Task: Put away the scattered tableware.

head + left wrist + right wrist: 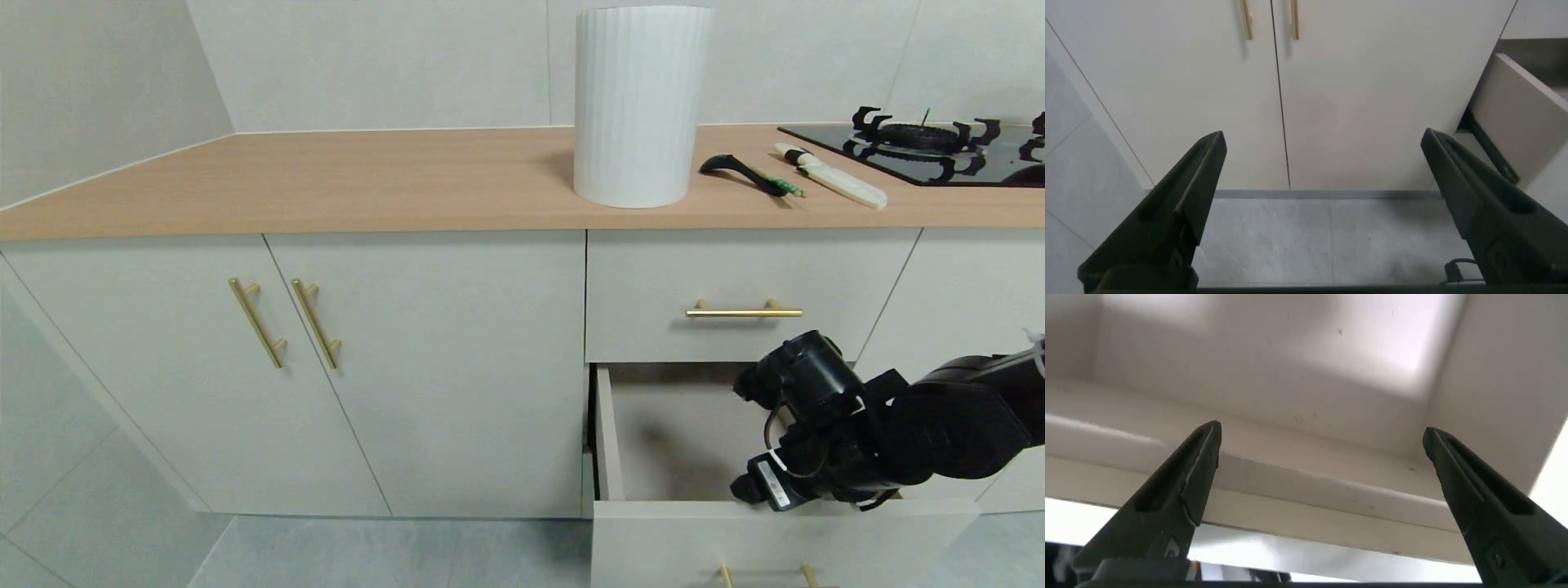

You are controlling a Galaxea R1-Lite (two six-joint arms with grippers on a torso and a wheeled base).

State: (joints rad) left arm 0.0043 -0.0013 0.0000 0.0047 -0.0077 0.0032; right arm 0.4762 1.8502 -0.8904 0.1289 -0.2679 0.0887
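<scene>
Wooden worktop [326, 180] over pale kitchen cabinets. Right gripper [1321, 434], spread wide and empty, points into the open drawer [608, 433]. Left gripper [1323, 145], likewise spread, faces the cabinet doors [1282, 90] near the floor. Black ladle [741, 171] and white utensil [841, 186], possibly a sheathed knife, lie near the worktop's front edge, between ribbed canister [635, 106] and hob [922, 151].

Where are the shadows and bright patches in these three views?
Head view: the white container throws a faint shadow leftward on the countertop, and a darker one lies inside the open drawer. Right wrist view: a bright patch beyond the right gripper. Left wrist view: even light on the cabinet doors.
</scene>
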